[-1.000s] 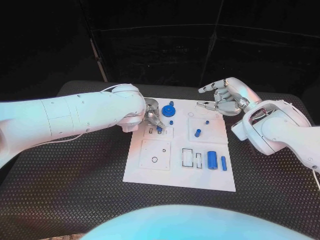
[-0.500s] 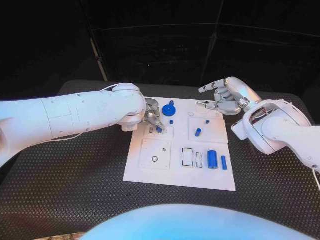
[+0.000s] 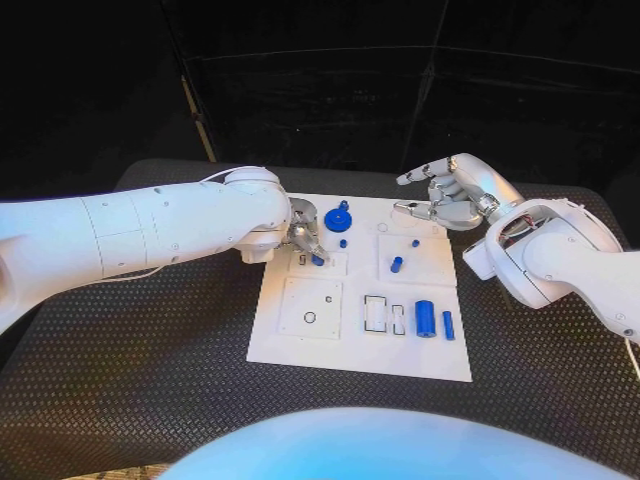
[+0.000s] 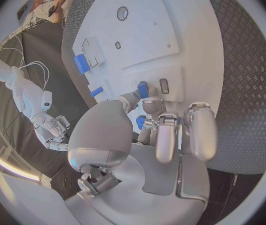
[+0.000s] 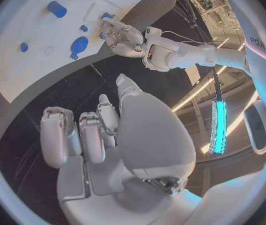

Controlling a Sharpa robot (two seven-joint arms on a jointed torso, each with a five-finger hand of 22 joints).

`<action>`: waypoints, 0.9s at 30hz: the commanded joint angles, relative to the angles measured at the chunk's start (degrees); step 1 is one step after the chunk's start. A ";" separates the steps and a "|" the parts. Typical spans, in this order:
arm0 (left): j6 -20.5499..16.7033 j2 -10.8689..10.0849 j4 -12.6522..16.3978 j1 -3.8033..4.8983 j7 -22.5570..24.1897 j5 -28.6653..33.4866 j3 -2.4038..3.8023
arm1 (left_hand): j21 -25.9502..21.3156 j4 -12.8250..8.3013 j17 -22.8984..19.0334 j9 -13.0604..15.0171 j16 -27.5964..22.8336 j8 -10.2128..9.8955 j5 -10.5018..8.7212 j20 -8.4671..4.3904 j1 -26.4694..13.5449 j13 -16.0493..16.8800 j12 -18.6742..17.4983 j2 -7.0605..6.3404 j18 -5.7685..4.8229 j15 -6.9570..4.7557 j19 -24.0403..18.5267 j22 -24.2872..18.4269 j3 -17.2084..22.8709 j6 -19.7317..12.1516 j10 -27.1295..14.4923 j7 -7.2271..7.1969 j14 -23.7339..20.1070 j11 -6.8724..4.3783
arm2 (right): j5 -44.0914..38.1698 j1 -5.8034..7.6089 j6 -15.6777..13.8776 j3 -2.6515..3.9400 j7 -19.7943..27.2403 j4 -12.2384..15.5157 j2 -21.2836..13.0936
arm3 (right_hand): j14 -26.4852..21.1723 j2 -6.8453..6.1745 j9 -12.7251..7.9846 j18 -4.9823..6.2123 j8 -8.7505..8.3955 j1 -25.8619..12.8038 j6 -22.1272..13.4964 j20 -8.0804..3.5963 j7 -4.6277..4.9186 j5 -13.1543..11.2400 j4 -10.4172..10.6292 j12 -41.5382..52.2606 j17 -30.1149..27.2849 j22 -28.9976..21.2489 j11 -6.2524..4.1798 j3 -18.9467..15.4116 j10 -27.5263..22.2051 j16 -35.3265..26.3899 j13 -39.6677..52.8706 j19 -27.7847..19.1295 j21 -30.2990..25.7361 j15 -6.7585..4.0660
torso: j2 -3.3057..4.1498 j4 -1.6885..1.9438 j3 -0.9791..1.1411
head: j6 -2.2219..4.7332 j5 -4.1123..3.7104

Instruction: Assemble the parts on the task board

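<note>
Left of centre, a small blue part [image 3: 317,259] is pinched by the left hand [image 3: 306,233] at the task board's [image 3: 361,345] upper-left recess. Upper right, the right hand [image 3: 451,195] is held apart, empty, above the counter [image 3: 147,360].

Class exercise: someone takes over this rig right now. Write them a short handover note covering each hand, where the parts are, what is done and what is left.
Left hand: fingertips pinch a small blue part over the board's far-left recess.
Right hand: open, holding nothing, hovering past the board's far-right corner.
Parts: blue disc at the far edge, a peg mid-board, two blue bars near the right edge beside empty slots.
Done: cannot tell what is seated.
Left: probably place the pinched part, then the rest.
</note>
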 commanded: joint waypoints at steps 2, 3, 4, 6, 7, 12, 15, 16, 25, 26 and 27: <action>1.63 -0.11 0.05 -0.09 -0.58 -0.79 -0.09 | -0.09 -9.01 15.09 0.05 0.18 0.17 0.37 -0.30 0.63 -0.09 -0.06 -0.16 -0.47 -0.28 0.35 0.05 9.36 0.03 0.47 -0.45 6.05 -0.23 | 0.09 0.10 0.30 0.04 0.37 0.09 0.02 | 5.86 0.50 -0.08 0.34 -0.17 -0.19 -0.31 -0.52 -0.10 0.38 0.04 0.27 14.73 2.78 0.05 0.06 0.35 -0.05 0.10 0.18 -0.18 -0.16 | 0.02 0.00 0.01 | -0.09 0.16; 1.69 -0.11 0.03 -0.09 -0.59 -0.81 -0.09 | -0.09 -9.01 15.09 0.05 0.18 0.17 0.37 -0.30 0.63 -0.09 -0.06 -0.16 -0.47 -0.28 0.35 0.05 9.36 0.03 0.47 -0.45 6.05 -0.23 | 0.09 0.10 0.30 0.04 0.37 0.09 0.03 | 5.86 0.50 -0.08 0.34 -0.17 -0.19 -0.31 -0.52 -0.10 0.38 0.04 0.27 14.73 2.78 0.05 0.06 0.35 -0.05 0.10 0.18 -0.18 -0.16 | 0.02 0.00 0.01 | -0.09 0.16; 1.75 -0.10 0.00 -0.09 -0.61 -0.82 -0.09 | -0.08 -9.01 15.09 0.08 0.18 0.20 0.39 -0.29 0.59 -0.07 -0.04 -0.18 -0.47 -0.27 0.35 0.06 9.44 0.04 0.50 -0.45 6.05 -0.23 | 0.09 0.10 0.30 0.04 0.37 0.09 0.04 | 5.86 0.50 -0.08 0.34 -0.17 -0.19 -0.31 -0.52 -0.10 0.38 0.04 0.27 14.73 2.78 0.05 0.06 0.35 -0.05 0.10 0.18 -0.18 -0.16 | 0.00 0.03 0.00 | -0.11 0.14; 1.86 -0.07 -0.04 -0.09 -0.63 -0.83 -0.09 | -0.08 -9.02 15.09 0.11 0.18 0.22 0.42 -0.29 0.56 -0.04 -0.02 -0.19 -0.47 -0.27 0.35 0.06 9.51 0.04 0.52 -0.45 6.05 -0.23 | 0.09 0.10 0.30 0.04 0.38 0.08 0.06 | 5.86 0.50 -0.08 0.34 -0.17 -0.19 -0.31 -0.52 -0.10 0.38 0.04 0.27 14.73 2.78 0.05 0.06 0.35 -0.05 0.10 0.18 -0.18 -0.16 | -0.01 0.04 0.00 | -0.13 0.13; 1.93 -0.05 -0.06 -0.09 -0.64 -0.84 -0.09 | -0.08 -9.01 15.09 0.12 0.18 0.23 0.42 -0.29 0.54 -0.02 0.00 -0.20 -0.47 -0.27 0.36 0.07 9.52 0.05 0.53 -0.45 6.05 -0.22 | 0.09 0.10 0.30 0.04 0.38 0.08 0.07 | 5.86 0.50 -0.08 0.34 -0.17 -0.19 -0.31 -0.52 -0.10 0.38 0.04 0.27 14.73 2.78 0.05 0.06 0.35 -0.05 0.10 0.18 -0.18 -0.16 | -0.01 0.04 0.02 | -0.14 0.13; 2.32 0.21 -0.20 -0.09 -0.69 -0.85 -0.09 | 0.07 -8.73 15.09 0.52 0.18 0.62 0.65 -0.29 -0.41 0.37 0.37 -0.59 -0.53 -0.30 0.46 0.39 10.02 0.28 0.93 -0.58 6.05 -0.30 | 0.09 0.10 0.30 0.04 0.38 0.09 0.07 | 5.86 0.50 -0.08 0.34 -0.17 -0.19 -0.31 -0.52 -0.10 0.38 0.04 0.27 14.73 2.78 0.05 0.06 0.35 -0.05 0.10 0.18 -0.18 -0.16 | -0.01 -0.02 0.03 | -0.22 0.06; 2.49 0.42 -0.30 -0.09 -0.70 -0.84 -0.09 | 0.11 -8.49 15.09 0.80 0.18 0.89 0.67 -0.34 -1.14 0.52 0.54 -0.88 -0.54 -0.38 0.50 0.49 10.19 0.52 1.15 -0.77 6.05 -0.43 | 0.09 0.10 0.31 0.04 0.37 0.10 0.04 | 5.86 0.50 -0.08 0.34 -0.17 -0.19 -0.31 -0.52 -0.10 0.38 0.04 0.27 14.73 2.78 0.05 0.06 0.35 -0.05 0.10 0.18 -0.18 -0.16 | -0.01 -0.04 0.02 | -0.25 -0.03; 2.52 0.48 -0.34 -0.09 -0.70 -0.83 -0.09 | 0.09 -8.33 15.09 0.95 0.18 1.04 0.65 -0.37 -1.52 0.58 0.62 -1.02 -0.53 -0.43 0.50 0.49 10.20 0.67 1.26 -0.88 6.05 -0.51 | 0.09 0.10 0.31 0.04 0.36 0.11 0.03 | 5.86 0.50 -0.08 0.34 -0.17 -0.19 -0.31 -0.52 -0.10 0.38 0.04 0.27 14.73 2.78 0.05 0.06 0.35 -0.05 0.10 0.18 -0.18 -0.16 | 0.01 -0.04 0.03 | -0.28 -0.05; 2.64 1.18 -0.93 -0.08 -0.68 -0.81 -0.09 | 0.03 -6.21 15.09 1.79 0.18 1.74 0.32 -0.80 -5.04 1.30 1.41 -2.06 -0.54 -0.93 0.54 0.62 7.68 1.89 1.98 -1.68 6.05 -1.11 | 0.09 0.10 0.31 0.04 0.34 0.17 -0.01 | 5.86 0.50 -0.08 0.34 -0.17 -0.19 -0.31 -0.52 -0.10 0.38 0.04 0.27 14.73 2.78 0.05 0.06 0.35 -0.05 0.10 0.18 -0.18 -0.16 | 0.01 0.01 0.06 | -0.29 -0.29; 2.64 1.25 -1.01 -0.08 -0.68 -0.81 -0.09 | 0.05 -5.96 15.09 1.85 0.18 1.77 0.31 -0.84 -5.34 1.38 1.49 -2.09 -0.55 -0.97 0.56 0.68 7.30 2.01 2.02 -1.74 6.05 -1.16 | 0.09 0.10 0.31 0.04 0.34 0.17 -0.01 | 5.86 0.50 -0.08 0.34 -0.17 -0.19 -0.31 -0.52 -0.10 0.38 0.04 0.27 14.73 2.78 0.05 0.06 0.35 -0.05 0.10 0.18 -0.18 -0.16 | 0.01 0.01 0.07 | -0.28 -0.29; 2.64 1.33 -1.12 -0.08 -0.67 -0.81 -0.09 | 0.03 -5.78 15.09 1.89 0.18 1.78 0.31 -0.88 -5.55 1.47 1.57 -2.09 -0.54 -1.01 0.56 0.66 7.03 2.09 2.06 -1.77 6.05 -1.19 | 0.09 0.10 0.30 0.04 0.34 0.17 0.01 | 5.86 0.50 -0.08 0.34 -0.17 -0.19 -0.31 -0.52 -0.10 0.38 0.04 0.27 14.73 2.78 0.05 0.06 0.35 -0.05 0.10 0.18 -0.18 -0.16 | 0.02 -0.01 0.10 | -0.28 -0.30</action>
